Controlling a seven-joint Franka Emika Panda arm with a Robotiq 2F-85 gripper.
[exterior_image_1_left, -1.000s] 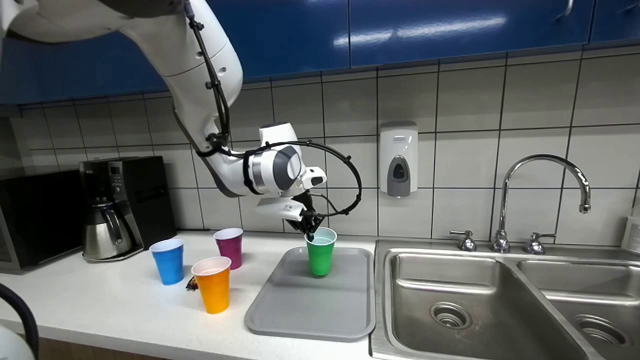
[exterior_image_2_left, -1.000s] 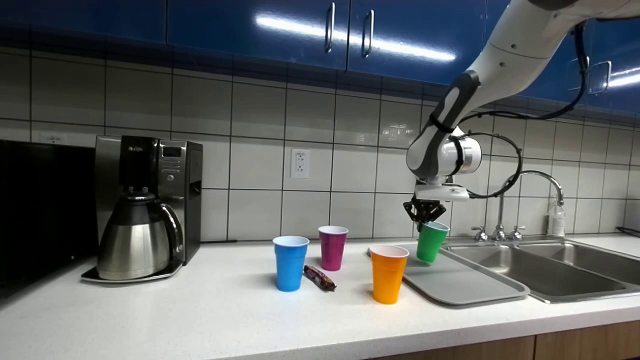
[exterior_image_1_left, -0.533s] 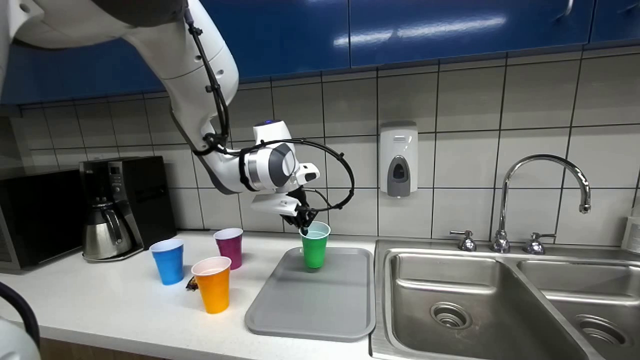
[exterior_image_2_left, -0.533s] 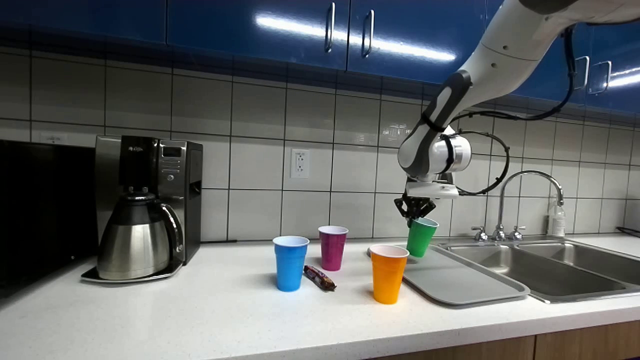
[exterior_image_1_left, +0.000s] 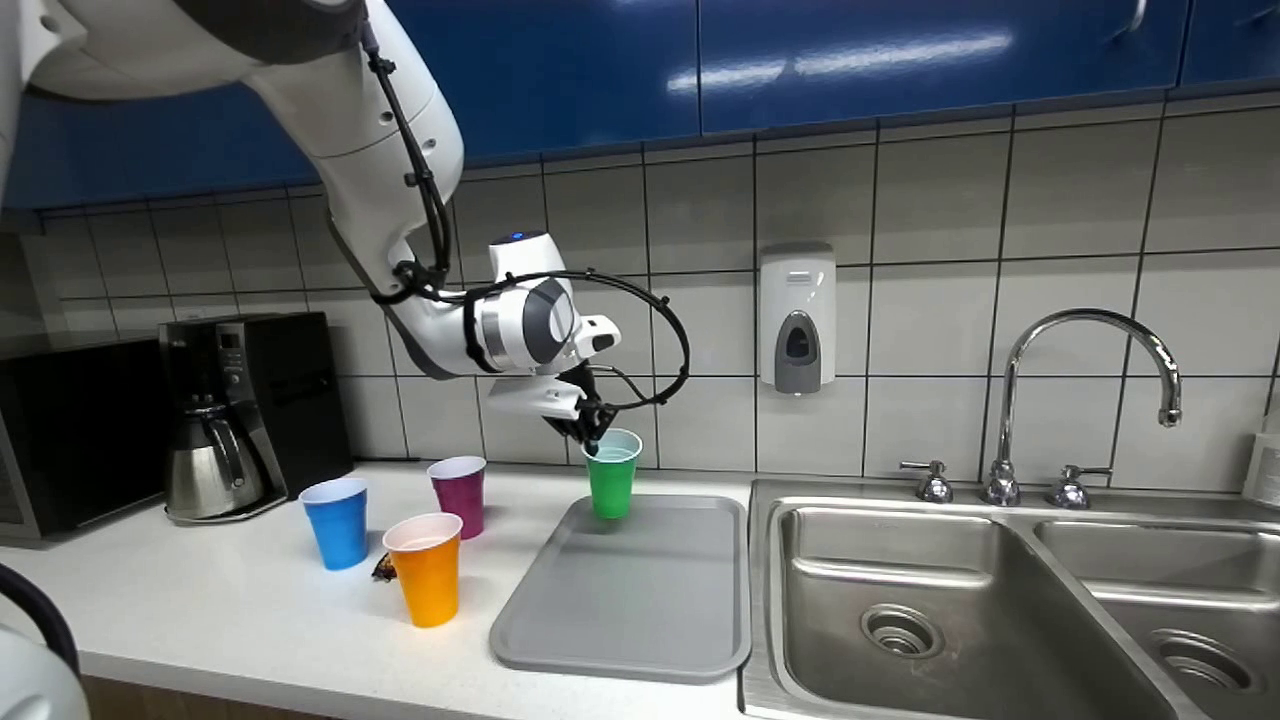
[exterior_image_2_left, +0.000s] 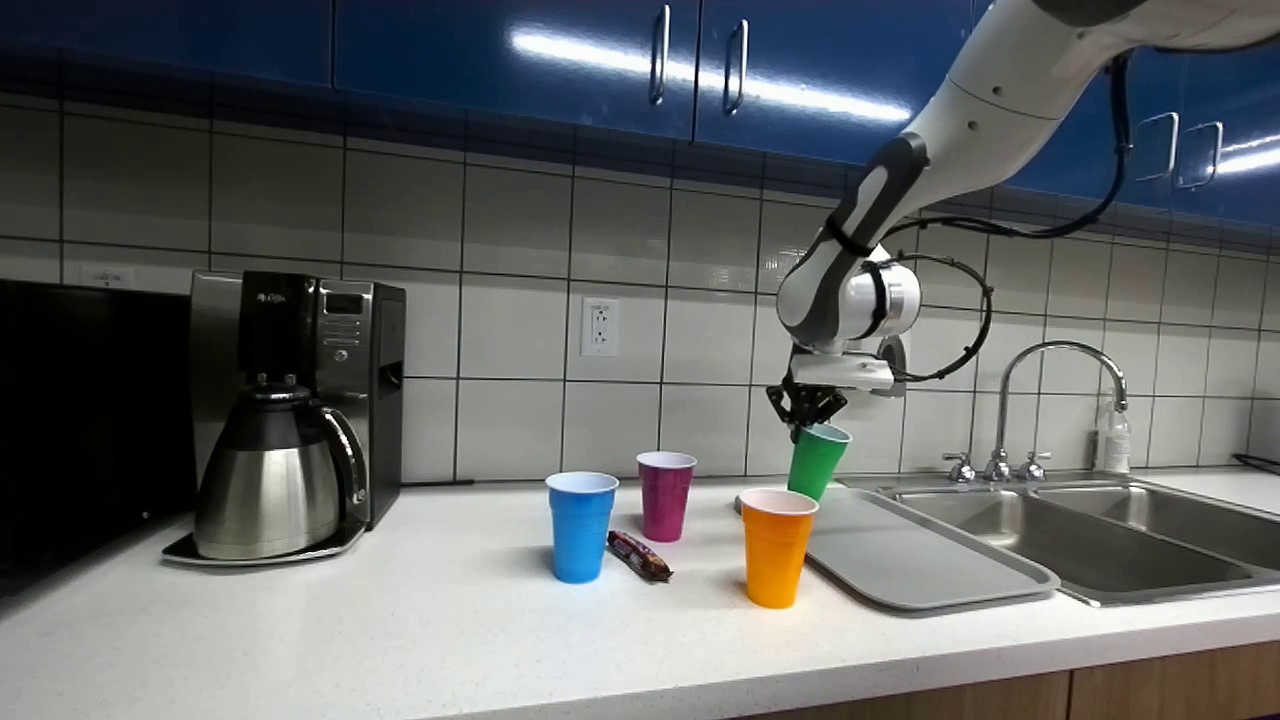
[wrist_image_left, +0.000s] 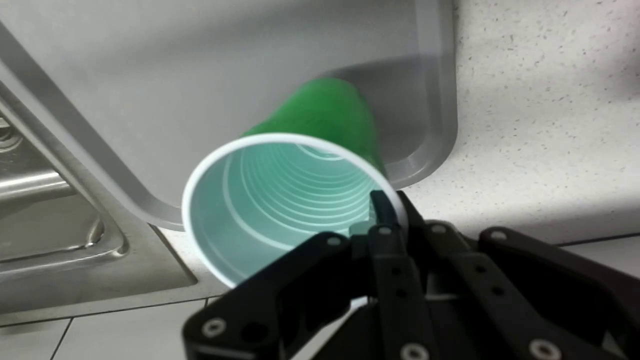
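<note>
My gripper (wrist_image_left: 392, 200) is shut on the rim of a green cup (wrist_image_left: 330, 107), one finger inside the white-lined wall and one outside. In both exterior views the green cup (exterior_image_1_left: 612, 488) hangs tilted over the far left corner of a grey tray (exterior_image_1_left: 640, 610), its base apparently just above the tray's surface. Left of the tray stand an orange cup (exterior_image_2_left: 776, 555), a purple cup (exterior_image_2_left: 665, 500) and a blue cup (exterior_image_2_left: 580, 530), all upright. A wrapped bar (exterior_image_2_left: 640, 557) lies among them, mostly hidden behind the orange cup (exterior_image_1_left: 427, 575) in an exterior view.
A double steel sink (exterior_image_1_left: 900, 540) with a curved faucet (exterior_image_1_left: 1100, 315) adjoins the tray's right side. At the far left is a coffee maker (exterior_image_2_left: 290, 460) beside a black appliance (exterior_image_2_left: 95, 430). Behind, the tiled wall carries a soap dispenser (exterior_image_1_left: 797, 310); blue cabinets (exterior_image_1_left: 900, 60) hang above.
The gripper has carried the green cup leftward and somewhat upward in both exterior views, toward the tray's far left corner. Its grip on the rim stays the same, and the other cups have not moved.
</note>
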